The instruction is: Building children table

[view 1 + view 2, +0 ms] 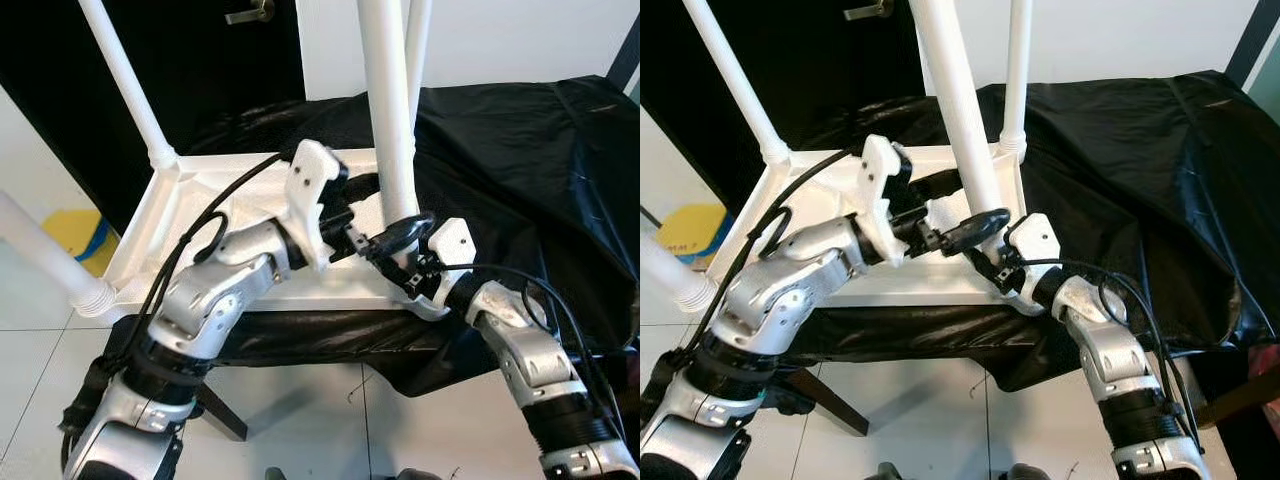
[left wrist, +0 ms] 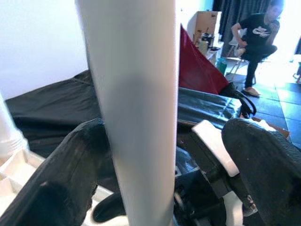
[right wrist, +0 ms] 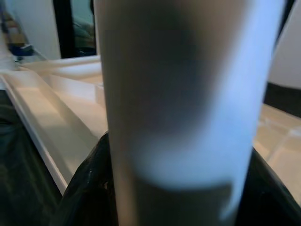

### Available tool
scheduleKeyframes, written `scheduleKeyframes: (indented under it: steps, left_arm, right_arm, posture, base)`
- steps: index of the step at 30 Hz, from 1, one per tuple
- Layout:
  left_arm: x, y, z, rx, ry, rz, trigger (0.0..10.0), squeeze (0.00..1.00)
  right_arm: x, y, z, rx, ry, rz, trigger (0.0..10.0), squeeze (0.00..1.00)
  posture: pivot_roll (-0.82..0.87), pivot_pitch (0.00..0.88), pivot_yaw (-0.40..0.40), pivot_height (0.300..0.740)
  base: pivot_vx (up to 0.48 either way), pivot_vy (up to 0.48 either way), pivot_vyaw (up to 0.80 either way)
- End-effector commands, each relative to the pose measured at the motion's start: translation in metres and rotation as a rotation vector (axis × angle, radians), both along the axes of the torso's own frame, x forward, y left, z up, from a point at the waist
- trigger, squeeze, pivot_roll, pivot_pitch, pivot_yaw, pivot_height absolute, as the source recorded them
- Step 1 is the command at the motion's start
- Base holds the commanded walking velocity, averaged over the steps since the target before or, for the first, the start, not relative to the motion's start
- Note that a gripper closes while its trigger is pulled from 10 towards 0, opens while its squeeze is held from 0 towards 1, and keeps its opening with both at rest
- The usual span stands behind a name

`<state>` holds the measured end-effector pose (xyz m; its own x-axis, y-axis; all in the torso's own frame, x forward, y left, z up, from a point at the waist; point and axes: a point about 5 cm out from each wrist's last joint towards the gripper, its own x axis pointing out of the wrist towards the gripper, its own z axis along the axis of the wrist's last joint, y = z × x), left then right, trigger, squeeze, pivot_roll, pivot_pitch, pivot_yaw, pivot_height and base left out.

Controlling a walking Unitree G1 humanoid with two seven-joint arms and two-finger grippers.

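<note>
A white children's table (image 1: 200, 262) lies upside down on a black cloth, its legs pointing up. Both grippers meet at the near right leg (image 1: 390, 120), close to its base. My left gripper (image 1: 365, 205) comes in from the left and stands open. In the left wrist view, one finger (image 2: 66, 179) rests against the leg (image 2: 136, 94) and the other stands off it. My right gripper (image 1: 400, 240) reaches in from the right and is shut on that leg, with black fingers hugging both sides of the leg (image 3: 183, 94) in the right wrist view.
Three more legs stand up: back left (image 1: 125, 80), near left (image 1: 40, 250), back right (image 1: 418, 50). The black cloth (image 1: 520, 180) drapes a low support. A dark door (image 1: 200, 60) is behind, a yellow object (image 1: 75, 235) on the tiled floor. A person (image 2: 256, 37) sits far off.
</note>
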<state>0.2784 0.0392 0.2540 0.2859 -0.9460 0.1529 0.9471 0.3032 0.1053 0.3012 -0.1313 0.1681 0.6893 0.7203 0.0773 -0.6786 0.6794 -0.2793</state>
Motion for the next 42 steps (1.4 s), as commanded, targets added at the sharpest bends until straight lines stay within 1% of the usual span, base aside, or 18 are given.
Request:
scheduleKeyframes:
  steps: [1, 8, 9, 10, 11, 15, 16, 17, 18, 20, 21, 23, 24, 36, 37, 40, 41, 42]
  left_arm:
    - [-0.008, -0.002, -0.002, 0.048, -0.038, -0.183, 10.0, 0.00]
    - [-0.001, 0.001, 0.004, 0.029, -0.062, -0.138, 10.0, 0.00]
    - [0.001, 0.001, 0.009, -0.006, -0.044, -0.143, 10.0, 0.00]
    - [0.001, 0.001, 0.009, -0.006, -0.044, -0.143, 10.0, 0.00]
    - [0.003, -0.001, 0.013, -0.038, -0.022, -0.151, 10.0, 0.00]
    - [0.005, -0.007, 0.018, -0.068, -0.014, -0.164, 10.0, 0.00]
    - [0.006, -0.012, 0.020, -0.075, -0.012, -0.170, 5.9, 0.00]
    - [0.006, -0.012, 0.020, -0.075, -0.012, -0.170, 5.9, 0.00]
    - [0.007, -0.018, 0.022, -0.082, -0.012, -0.177, 9.9, 0.00]
    - [0.008, -0.024, 0.026, -0.094, -0.010, -0.181, 10.0, 0.00]
    - [0.010, -0.030, 0.030, -0.120, 0.009, -0.175, 2.0, 0.00]
    - [0.010, -0.030, 0.030, -0.120, 0.009, -0.175, 2.0, 0.00]
    - [0.012, -0.033, 0.032, -0.138, 0.022, -0.170, 0.0, 0.00]
    - [0.014, -0.029, 0.056, -0.300, 0.053, -0.101, 0.0, 0.00]
    - [0.018, -0.028, 0.054, -0.268, 0.034, -0.053, 10.0, 0.00]
    - [0.021, -0.026, 0.052, -0.238, 0.016, 0.001, 10.0, 0.00]
    - [0.025, -0.024, 0.051, -0.221, 0.001, 0.051, 10.0, 0.00]
    - [0.025, -0.024, 0.051, -0.221, 0.001, 0.051, 10.0, 0.00]
  right_arm:
    - [0.000, 0.001, -0.004, -0.007, 0.023, 0.012, 10.0, 0.00]
    - [0.002, -0.004, -0.004, -0.015, 0.020, 0.002, 10.0, 0.00]
    - [0.002, -0.004, -0.005, -0.020, 0.022, 0.007, 5.2, 0.00]
    - [0.002, -0.004, -0.005, -0.020, 0.022, 0.007, 5.2, 0.00]
    - [0.002, -0.004, -0.006, -0.029, 0.024, 0.011, 10.0, 0.00]
    - [0.003, -0.004, -0.006, -0.047, 0.019, 0.023, 10.0, 0.00]
    - [0.003, -0.004, -0.007, -0.051, 0.020, 0.026, 8.6, 0.00]
    - [0.003, -0.004, -0.007, -0.051, 0.020, 0.026, 8.6, 0.00]
    - [0.004, -0.004, -0.007, -0.054, 0.022, 0.024, 10.0, 0.00]
    - [0.004, -0.004, -0.007, -0.055, 0.024, 0.023, 10.0, 0.00]
    - [0.005, -0.005, -0.007, -0.057, 0.024, 0.020, 10.0, 0.00]
    - [0.005, -0.005, -0.007, -0.057, 0.024, 0.020, 10.0, 0.00]
    - [0.005, -0.005, -0.007, -0.059, 0.023, 0.018, 10.0, 0.00]
    - [0.001, -0.007, -0.010, -0.040, 0.012, -0.028, 10.0, 0.00]
    - [-0.001, -0.007, -0.012, -0.030, 0.016, -0.038, 10.0, 0.00]
    - [-0.002, -0.007, -0.013, -0.015, 0.019, -0.052, 10.0, 0.00]
    - [-0.004, -0.006, -0.014, 0.003, 0.025, -0.062, 10.0, 1.00]
    - [-0.004, -0.006, -0.014, 0.003, 0.025, -0.062, 10.0, 1.00]
  posture:
    - [-0.11, 0.018, 0.041, 0.740]
    - [-0.11, 0.018, 0.044, 0.740]
    - [-0.10, 0.019, 0.047, 0.740]
    - [-0.10, 0.019, 0.047, 0.740]
    - [-0.10, 0.019, 0.048, 0.740]
    - [-0.10, 0.019, 0.050, 0.740]
    - [-0.10, 0.020, 0.054, 0.740]
    - [-0.10, 0.020, 0.054, 0.740]
    - [-0.10, 0.021, 0.056, 0.740]
    - [-0.11, 0.022, 0.060, 0.740]
    - [-0.11, 0.023, 0.063, 0.740]
    - [-0.11, 0.023, 0.063, 0.740]
    - [-0.11, 0.023, 0.064, 0.740]
    - [-0.13, 0.022, 0.099, 0.740]
    - [-0.13, 0.021, 0.101, 0.740]
    - [-0.13, 0.020, 0.100, 0.740]
    - [-0.13, 0.019, 0.098, 0.740]
    - [-0.13, 0.019, 0.098, 0.740]
  base:
    - [0.000, 0.000, 0.00]
    - [0.000, 0.000, 0.00]
    - [0.000, 0.000, 0.00]
    - [0.000, 0.000, 0.00]
    - [0.000, 0.000, 0.00]
    - [0.000, 0.000, 0.00]
    - [0.000, 0.000, 0.00]
    - [0.000, 0.000, 0.00]
    - [0.000, 0.000, 0.00]
    - [0.000, 0.000, 0.00]
    - [0.000, 0.000, 0.00]
    - [0.000, 0.000, 0.00]
    - [0.000, 0.000, 0.00]
    - [0.000, 0.000, 0.00]
    - [0.000, 0.000, 0.00]
    - [0.000, 0.000, 0.00]
    - [0.000, 0.000, 0.00]
    - [0.000, 0.000, 0.00]
